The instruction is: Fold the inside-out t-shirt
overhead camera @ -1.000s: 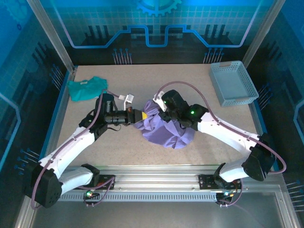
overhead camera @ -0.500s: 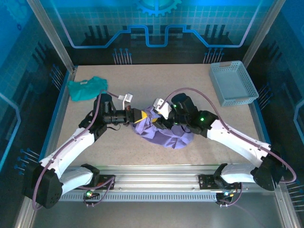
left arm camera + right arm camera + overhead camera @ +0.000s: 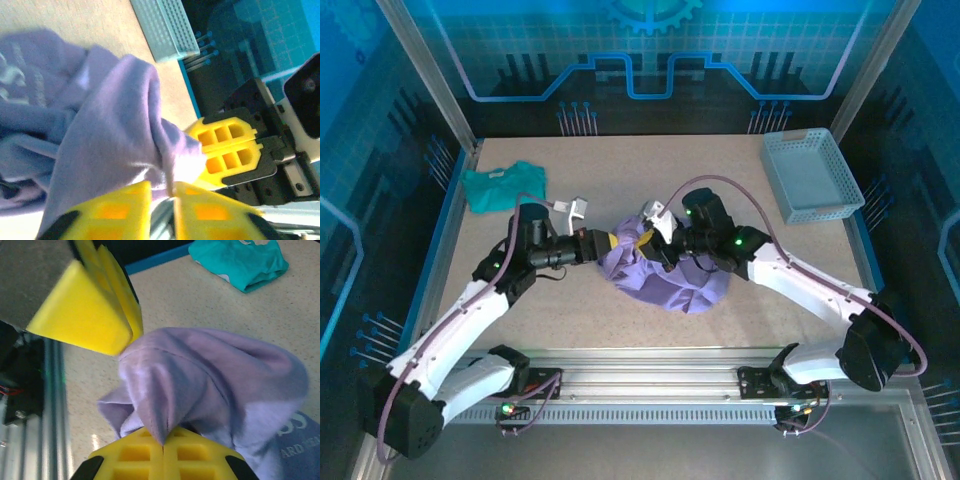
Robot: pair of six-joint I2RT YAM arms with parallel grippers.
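Table (image 3: pixel 620 180): speckled beige top, railed on the left and right, dark back wall, arm rail along the near edge. Open room is lying across the far strip behind the arms and in the near band in front of the rail.

The inside-out t-shirt (image 3: pixel 670 285) is sitting bunched in a lavender heap at the table's middle, well apart from every edge. White lettering is showing on a fold in the right wrist view (image 3: pixel 295 440).

Blue perforated basket (image 3: pixel 812 175) is standing at the far right corner, and a teal shirt (image 3: pixel 503 185) is lying crumpled at the far left. Both are well apart from the heap, and neither is blocking it.

Left gripper (image 3: pixel 610 242) is reaching in from the left. Its yellow jaws are nearly together, with the shirt just beyond their tips.

Right gripper (image 3: pixel 646 240) is facing it just beside, at the heap's upper left edge, with its jaws pressed together on a peak of the same cloth (image 3: pixel 163 447).

Against one second ago: the right gripper has moved slightly left and toward the near edge. The heap, basket and teal shirt are keeping their places.
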